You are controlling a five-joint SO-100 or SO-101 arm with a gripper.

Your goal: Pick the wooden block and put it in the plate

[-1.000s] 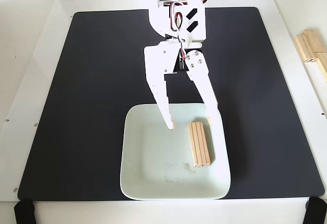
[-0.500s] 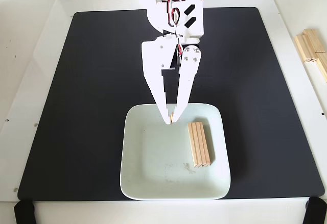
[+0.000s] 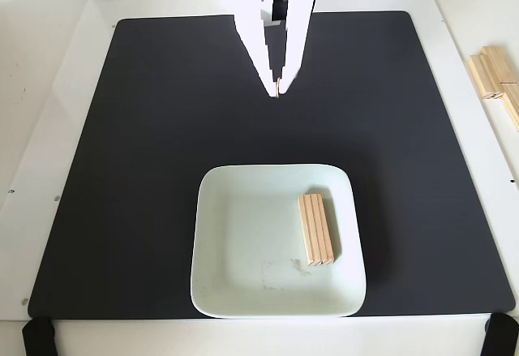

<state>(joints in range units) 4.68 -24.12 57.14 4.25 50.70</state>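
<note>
The wooden block (image 3: 315, 229), light tan with lengthwise grooves, lies flat inside the plate (image 3: 235, 291), on its right side, pointing roughly front to back. The plate is a white rounded-square dish resting on the near middle of a black mat. My white gripper (image 3: 279, 90) hangs over the far middle of the mat, well behind the plate and apart from it. Its two fingers meet at the tips and hold nothing.
The black mat (image 3: 146, 169) covers most of the white table. Several loose pale wooden sticks (image 3: 496, 76) lie on the table off the mat at the far right edge. Black clamps sit at the table's corners.
</note>
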